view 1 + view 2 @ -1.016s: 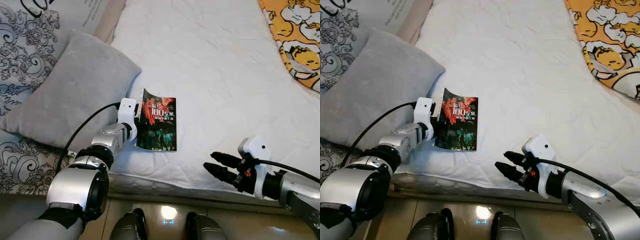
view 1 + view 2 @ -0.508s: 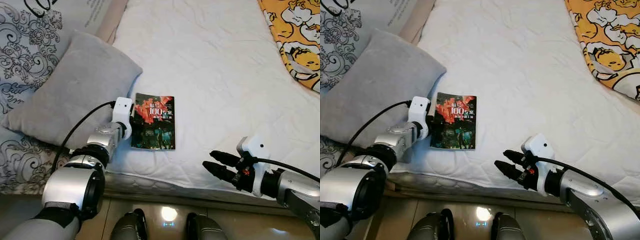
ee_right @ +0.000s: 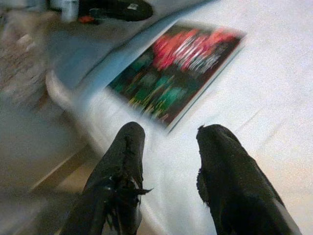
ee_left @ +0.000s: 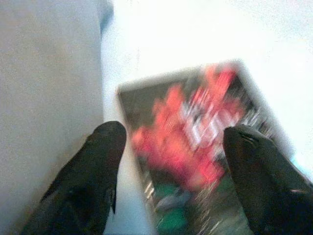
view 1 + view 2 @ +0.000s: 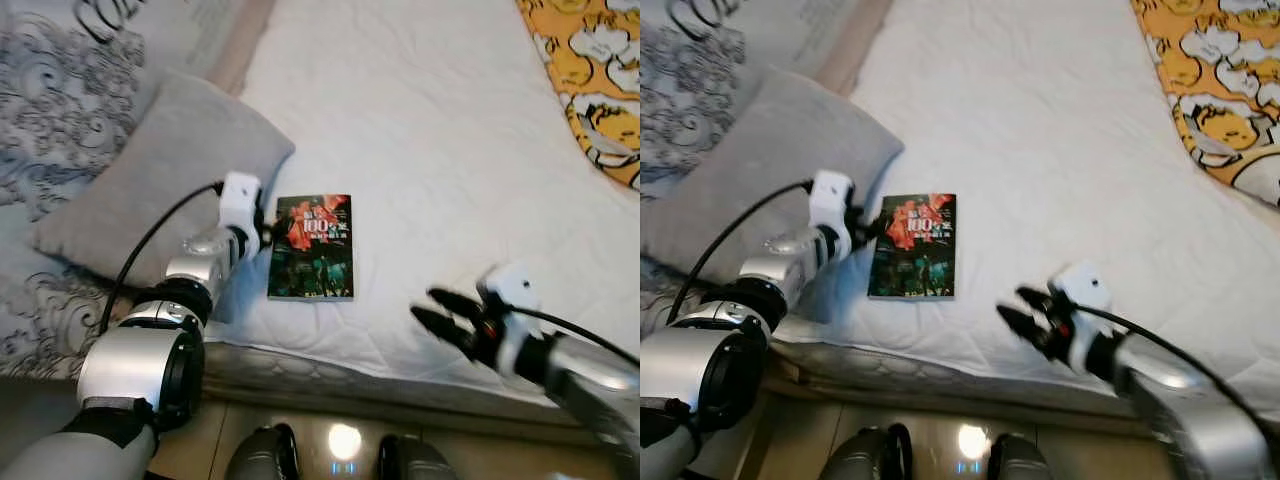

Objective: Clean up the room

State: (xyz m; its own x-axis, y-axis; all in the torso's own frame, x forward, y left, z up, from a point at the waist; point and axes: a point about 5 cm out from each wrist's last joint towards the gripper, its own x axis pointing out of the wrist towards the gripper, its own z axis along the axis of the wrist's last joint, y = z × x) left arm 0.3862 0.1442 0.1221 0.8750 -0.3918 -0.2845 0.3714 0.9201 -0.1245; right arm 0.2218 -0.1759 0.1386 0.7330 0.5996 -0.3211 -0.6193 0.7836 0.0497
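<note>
From our head camera, looking down with the left eye, we see the thin paperback book with the dark cover and red picture [image 5: 312, 247] lying flat on the white quilted bed [image 5: 430, 130], near the bed's front edge and just beside the front corner of the soft grey pillow [image 5: 165, 170]. A second ago one edge of this book was tipped up off the bed; now it is all the way down. Our left claw [image 5: 268, 232] sits at the book's left edge, next to the pillow. Our right claw [image 5: 440, 310] hangs over the front edge of the bed, well apart from the book. The yellow cartoon blanket [image 5: 590, 90] lies at the bed's far right corner.

The right eye shows the same thing: the book flat, with the left claw at its side.

In the left wrist view, the two black fingers [image 4: 93, 171] are spread wide, one off the book's edge and one over its cover. They pinch nothing.

In the right wrist view, the right claw's fingers [image 3: 122, 166] are apart too and hold nothing, with the book ahead of them.

So we think the lift slipped or was let go. The book is not picked up yet, and we need to grab it again.
</note>
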